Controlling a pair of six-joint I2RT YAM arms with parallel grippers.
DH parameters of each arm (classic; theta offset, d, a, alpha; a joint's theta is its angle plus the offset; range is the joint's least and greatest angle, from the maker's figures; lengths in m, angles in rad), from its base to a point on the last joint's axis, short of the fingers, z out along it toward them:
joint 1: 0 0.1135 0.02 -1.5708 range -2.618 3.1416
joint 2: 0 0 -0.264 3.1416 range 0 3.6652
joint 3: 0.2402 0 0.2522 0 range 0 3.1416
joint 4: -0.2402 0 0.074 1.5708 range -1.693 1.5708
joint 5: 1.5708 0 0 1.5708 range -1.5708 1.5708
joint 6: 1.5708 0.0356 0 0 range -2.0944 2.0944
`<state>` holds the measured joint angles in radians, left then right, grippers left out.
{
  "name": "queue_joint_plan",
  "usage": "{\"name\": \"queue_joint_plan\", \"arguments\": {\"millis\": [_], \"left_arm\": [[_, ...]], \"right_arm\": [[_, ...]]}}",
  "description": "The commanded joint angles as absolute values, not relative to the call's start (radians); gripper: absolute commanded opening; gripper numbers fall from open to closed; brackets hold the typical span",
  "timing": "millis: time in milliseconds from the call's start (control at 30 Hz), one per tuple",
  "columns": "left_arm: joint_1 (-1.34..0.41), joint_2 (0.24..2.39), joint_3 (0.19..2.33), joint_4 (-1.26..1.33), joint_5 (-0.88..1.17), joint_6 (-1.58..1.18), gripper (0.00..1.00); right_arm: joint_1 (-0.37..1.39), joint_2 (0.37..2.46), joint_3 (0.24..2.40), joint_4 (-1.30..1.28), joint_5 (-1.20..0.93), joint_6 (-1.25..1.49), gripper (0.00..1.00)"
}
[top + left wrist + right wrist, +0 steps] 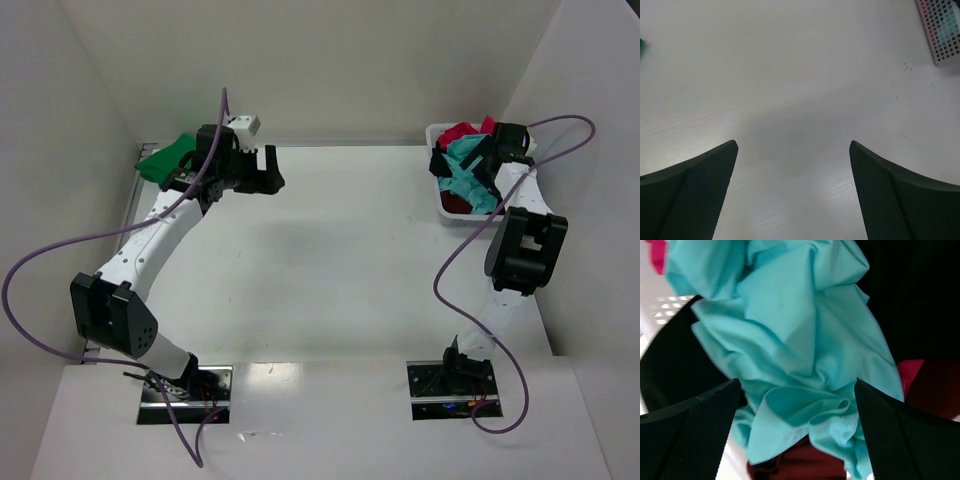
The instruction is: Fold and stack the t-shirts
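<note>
Right gripper (797, 390) gapes wide above the teal t-shirt (790, 315) in the white basket (441, 207); left gripper (794, 147) hangs spread over the table (790, 60).

Teal, red and black t-shirts (478, 197) heaped in white basket (443, 208) far right, green t-shirt (165, 160) far left

A basket (443, 210) stands at the far right corner of the worktop (340, 260), with a heap of t-shirts (790, 330) in it. The right claw (795, 387) hangs just above that heap. A lone t-shirt (163, 162) lies at the far left corner, left of the left claw (794, 145), which hovers over the worktop.
</note>
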<state>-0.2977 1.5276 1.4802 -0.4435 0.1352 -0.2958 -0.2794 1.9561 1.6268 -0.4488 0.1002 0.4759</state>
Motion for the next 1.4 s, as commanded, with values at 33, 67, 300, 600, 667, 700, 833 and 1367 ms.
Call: {"name": "queue_joint_plan", "arguments": {"millis": [33,67,300,600,667,700,833,1367], "left_arm": [[-0.298,1.500,1.470,-0.436,0.143,-0.292,1.00],[-0.298,1.500,1.470,-0.436,0.143,-0.291,1.00],[-0.298,1.500,1.487,-0.485,0.107,-0.282,1.00],[-0.298,1.538,1.510,-0.557,0.069,-0.299,1.00],[-0.298,1.526,1.501,-0.541,0.077,-0.301,1.00],[-0.298,1.526,1.497,-0.537,0.090,-0.301,1.00],[-0.298,1.529,1.509,-0.514,0.204,-0.296,1.00],[-0.318,1.732,1.666,-0.189,0.912,-0.267,1.00]], "right_arm": [[-0.282,1.985,1.689,-0.437,0.143,0.457,0.94],[-0.282,1.997,1.689,-0.437,0.143,0.452,0.92],[-0.282,2.072,1.721,-0.426,0.112,0.439,0.56],[-0.282,2.103,1.831,-0.483,0.112,0.429,0.01],[-0.282,2.065,1.845,-0.507,0.112,0.421,0.00],[-0.282,2.041,1.845,-0.512,0.112,0.417,0.00],[-0.282,1.880,1.845,-0.512,0.110,0.420,0.00],[-0.011,1.449,1.839,-0.532,-0.267,0.534,0.00]]}}
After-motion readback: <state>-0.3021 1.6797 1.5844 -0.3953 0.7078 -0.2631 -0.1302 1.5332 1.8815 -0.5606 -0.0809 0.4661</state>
